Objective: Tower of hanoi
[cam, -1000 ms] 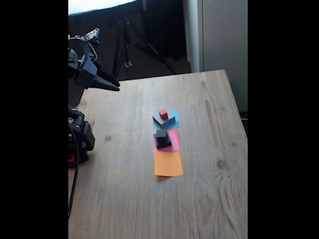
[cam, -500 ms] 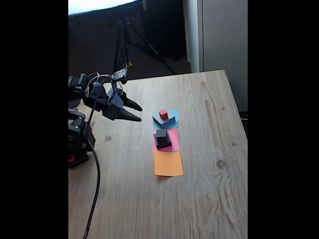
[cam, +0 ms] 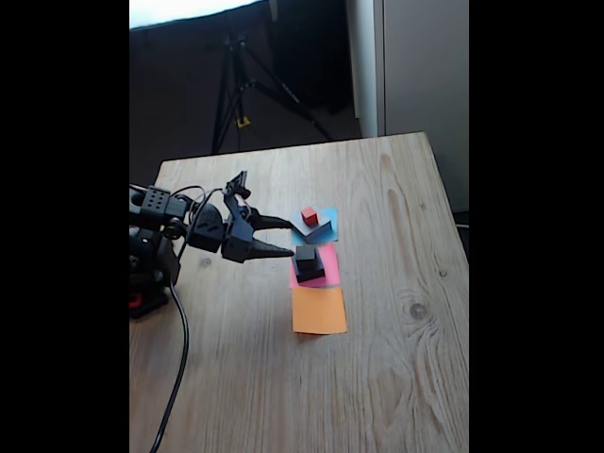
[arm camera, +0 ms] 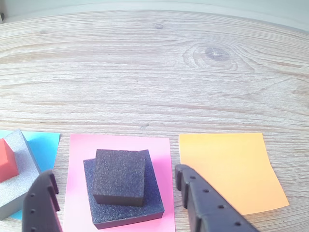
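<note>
Pale wooden table, strong grain, dark knot near right edge. Beyond far edge, dim dark floor with black tripod standing on it. Grey cabinet or door panel at back right. Bright light strip top left.

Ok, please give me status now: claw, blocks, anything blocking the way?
Claw open, fingers either side of small black cube on black slab, pink paper. Red cube on grey slab, blue paper. Orange paper bare. Path clear.
</note>
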You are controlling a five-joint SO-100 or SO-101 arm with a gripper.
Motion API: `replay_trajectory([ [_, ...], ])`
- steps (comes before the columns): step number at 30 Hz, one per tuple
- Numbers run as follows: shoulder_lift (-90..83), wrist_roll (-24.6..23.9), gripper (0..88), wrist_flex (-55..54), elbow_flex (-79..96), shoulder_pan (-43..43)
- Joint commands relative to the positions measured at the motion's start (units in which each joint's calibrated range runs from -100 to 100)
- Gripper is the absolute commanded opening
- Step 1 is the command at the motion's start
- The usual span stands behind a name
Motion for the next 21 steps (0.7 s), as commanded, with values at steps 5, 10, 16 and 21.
replay_trajectory([
  [5, 9.62, -0.89, 30.9, -17.75, 3.23, -1.23],
  [10, 17.04, -0.39, 30.4, -25.44, 3.05, -0.82],
  [16, 25.97, 0.95, 30.1, -33.21, 1.78, 0.02],
  [21, 31.87, 1.79, 29.5, -39.04, 1.41, -0.65],
])
